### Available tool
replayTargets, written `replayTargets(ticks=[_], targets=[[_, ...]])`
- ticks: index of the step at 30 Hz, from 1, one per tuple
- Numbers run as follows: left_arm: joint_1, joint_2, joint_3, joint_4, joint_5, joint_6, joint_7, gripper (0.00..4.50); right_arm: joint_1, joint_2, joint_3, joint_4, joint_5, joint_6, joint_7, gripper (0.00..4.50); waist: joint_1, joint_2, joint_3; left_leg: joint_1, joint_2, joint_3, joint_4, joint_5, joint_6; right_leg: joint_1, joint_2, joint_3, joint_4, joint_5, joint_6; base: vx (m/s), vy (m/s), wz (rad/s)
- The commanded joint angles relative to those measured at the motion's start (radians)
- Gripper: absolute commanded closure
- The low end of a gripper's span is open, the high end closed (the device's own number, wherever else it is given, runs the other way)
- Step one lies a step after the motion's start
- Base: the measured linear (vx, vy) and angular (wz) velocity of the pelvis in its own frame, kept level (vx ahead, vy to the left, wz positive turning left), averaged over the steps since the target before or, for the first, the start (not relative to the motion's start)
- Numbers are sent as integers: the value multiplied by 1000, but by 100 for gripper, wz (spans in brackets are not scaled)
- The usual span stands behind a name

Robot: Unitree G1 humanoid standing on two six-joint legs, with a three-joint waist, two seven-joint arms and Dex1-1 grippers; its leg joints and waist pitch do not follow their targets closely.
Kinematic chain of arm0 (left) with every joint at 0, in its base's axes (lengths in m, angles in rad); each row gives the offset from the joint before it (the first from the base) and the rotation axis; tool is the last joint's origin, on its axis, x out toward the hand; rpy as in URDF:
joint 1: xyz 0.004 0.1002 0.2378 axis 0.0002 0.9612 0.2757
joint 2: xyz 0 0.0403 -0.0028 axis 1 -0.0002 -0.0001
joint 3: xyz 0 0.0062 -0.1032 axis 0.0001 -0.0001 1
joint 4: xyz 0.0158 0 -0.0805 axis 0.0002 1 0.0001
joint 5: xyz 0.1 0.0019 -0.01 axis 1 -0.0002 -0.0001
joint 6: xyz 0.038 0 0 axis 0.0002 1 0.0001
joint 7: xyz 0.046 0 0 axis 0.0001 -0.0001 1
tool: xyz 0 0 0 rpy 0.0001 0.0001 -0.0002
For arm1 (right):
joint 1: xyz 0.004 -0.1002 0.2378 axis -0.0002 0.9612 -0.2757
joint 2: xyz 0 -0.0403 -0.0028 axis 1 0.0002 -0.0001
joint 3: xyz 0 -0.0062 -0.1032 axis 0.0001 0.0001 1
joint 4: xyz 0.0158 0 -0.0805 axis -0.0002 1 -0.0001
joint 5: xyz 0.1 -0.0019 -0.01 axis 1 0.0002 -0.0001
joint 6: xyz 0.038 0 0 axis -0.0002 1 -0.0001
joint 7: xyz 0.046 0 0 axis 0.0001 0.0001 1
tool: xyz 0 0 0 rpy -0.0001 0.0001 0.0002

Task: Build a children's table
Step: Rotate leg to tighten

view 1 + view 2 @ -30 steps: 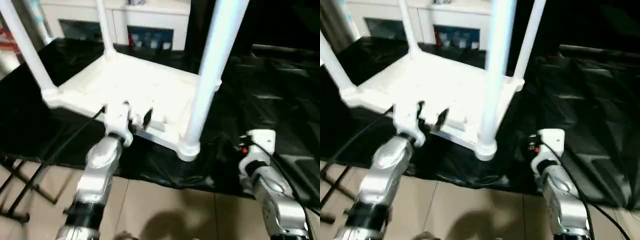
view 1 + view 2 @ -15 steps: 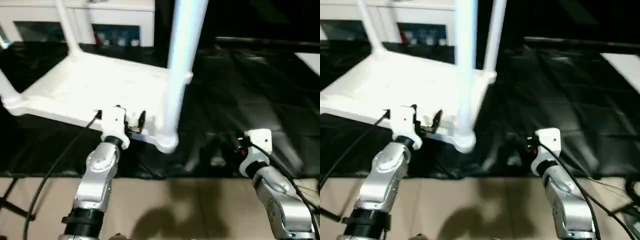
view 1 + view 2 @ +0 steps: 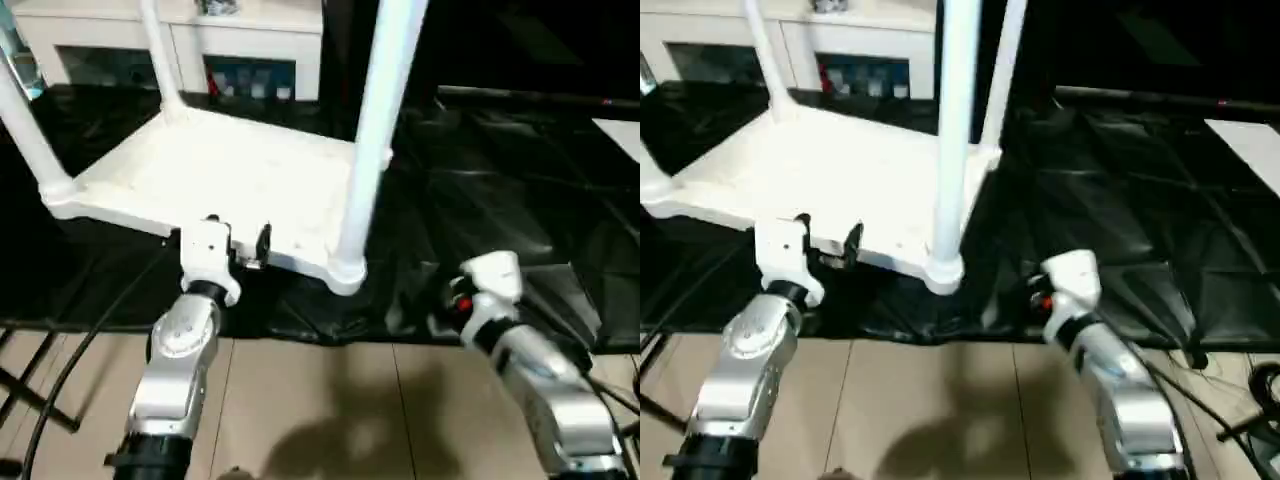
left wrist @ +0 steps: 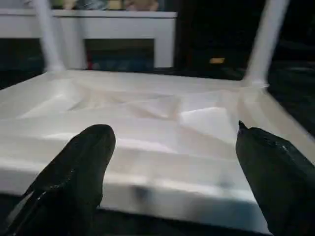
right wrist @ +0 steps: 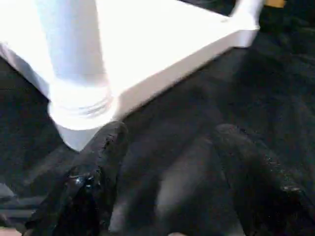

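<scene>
Left claw (image 3: 236,243), spread wide and empty, has stayed at six o'clock on the rim of the upturned children's table (image 3: 230,170), which lies on the black-covered table (image 3: 500,200). Every visible corner socket holds a leg, so assembly looks nearly finished. Right claw (image 5: 170,147), partly open and empty, has swung toward the five o'clock leg (image 3: 375,130). The cabinet (image 3: 250,35) at twelve holds blurred items.

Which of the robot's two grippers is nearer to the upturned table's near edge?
Left. The left gripper is right at the table's near edge, open; the right gripper sits apart, beside the near corner leg.
</scene>
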Motion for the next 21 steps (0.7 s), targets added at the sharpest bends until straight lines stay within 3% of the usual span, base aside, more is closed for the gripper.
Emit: replayTargets(ticks=[1, 3, 4, 5, 6, 7, 9, 10, 11, 12, 13, 14, 15, 16, 17, 18, 19, 20, 21], targets=[[-4, -2, -9, -20, -1, 12, 1, 7, 3, -9, -17, 9, 3, 7, -21, 135, -28, 15, -30, 67, 75, -36, -119, -816, -28, 3, -27, 31, -74, -521, -48, 76, 26, -3], [-1, -1, -12, -25, 0, 16, -1, 7, 7, -10, -21, 14, -4, 2, -29, 135, -28, 12, -36, 70, 70, -32, -124, -808, -28, 6, -37, 49, -69, -466, -76, 82, 21, -4], [0, -1, -13, -26, 1, 16, -2, 7, 7, -10, -22, 15, -5, 2, -30, 135, -33, 4, -36, 59, 51, -17, -113, -733, -21, 16, -54, 59, -86, -498, -98, 115, 5, -8], [0, -1, -13, -26, 1, 16, -2, 7, 7, -10, -22, 15, -5, 2, -30, 135, -27, -3, -50, 27, 36, 2, -103, -574, 10, 51, -70, 77, -92, -512, -114, 115, 5, -8], [3, -3, -13, -29, 1, 18, -1, 7, 9, -9, -24, 20, -11, -1, -37, 135, -15, -13, -65, -8, 26, 18, -94, -382, 53, 82, -74, 91, -93, -476, -125, 118, -7, -6], [3, -3, -13, -29, 1, 18, -1, 7, 9, -9, -24, 20, -11, -1, -37, 135, -7, -12, -74, -6, 21, 29, -88, -247, 93, 83, -65, 93, -83, -388, -144, 121, -9, 0], [5, -4, -14, -35, -2, 24, -2, 7, 11, -7, -28, 23, -17, 0, -45, 135, -8, -7, -80, -6, 18, 31, -85, -152, 126, 87, -51, 87, -68, -284, -169, 134, -6, 1], [6, -4, -14, -37, -3, 25, -2, 7, 12, -6, -29, 24, -18, 0, -47, 135, -14, -7, -91, 11, 13, 26, -73, -36, 187, 84, -29, 79, -40, -106, -202, 163, 5, 4], [5, -4, -13, -36, -4, 26, -2, 7, 14, -5, -29, 20, -16, 0, -46, 135, -15, -3, -93, 17, 11, 22, -68, 10, 215, 82, -24, 76, -30, -51, -211, 163, 5, 4], [6, -4, -13, -37, -4, 27, -1, 7, 16, -4, -30, 16, -13, 0, -43, 135, -18, -3, -100, 35, 7, 13, -56, 104, 288, 73, -12, 72, -10, 47, -223, 180, 9, 9], [6, -3, -13, -36, -5, 28, -1, 7, 20, -16, -15, 7, -28, -11, -33, 135, -20, 3, -104, 53, 8, 5, -51, 151, 329, 63, -5, 68, 2, 82, -228, 174, 2, 11], [6, -2, -14, -35, -6, 29, -1, 7, 24, -29, 1, -2, -38, -11, -18, 135, -29, 0, -104, 81, 15, -16, -40, 245, 416, 40, 5, 66, 23, 113, -212, 174, 2, 11], [6, -2, -14, -35, -6, 29, -1, 7, 24, -31, 3, -3, -38, -8, -14, 135, -5, -8, -95, -29, -71, -10, 3, 265, 518, 125, -12, 60, -17, 190, -145, 139, 15, 35], [6, -2, -14, -36, -6, 30, -1, 7, 26, -37, 9, -5, -40, -7, -10, 135, -8, -3, -96, -52, -68, -30, 15, 285, 531, 143, -24, 54, -9, 215, -108, 136, 16, 64], [6, -2, -14, -36, -6, 30, -1, 7, 26, -39, 11, -6, -41, -7, -8, 135, -8, 9, -95, -27, -64, -46, 13, 315, 526, 134, -5, 39, -7, 193, -90, 136, 16, 64], [6, -2, -14, -36, -6, 30, -1, 7, 26, -39, 11, -6, -41, -7, -8, 135, -46, 24, -109, 133, -18, -158, 7, 455, 617, 9, 51, 19, 78, 57, -27, 150, -46, 57], [17, -4, -11, -48, -14, 30, -4, 7, 26, -28, -8, -5, -31, 7, -34, 135, -79, 18, -103, 233, 128, -234, -15, 523, 636, -125, 9, 74, 153, -227, 34, 105, -96, 9], [18, -5, -10, -50, -17, 29, -5, 7, 25, -27, -9, -3, -32, 7, -37, 135, -69, 16, -98, 206, 120, -223, -17, 567, 616, -139, 1, 87, 179, -202, 61, 105, -96, 9], [27, -3, -12, -58, -27, 34, -15, 7, 28, -21, -18, 2, -33, 6, -53, 135, -59, -3, -83, 162, 104, -186, -27, 624, 565, -159, -28, 134, 172, -63, 81, 51, -135, -24]])
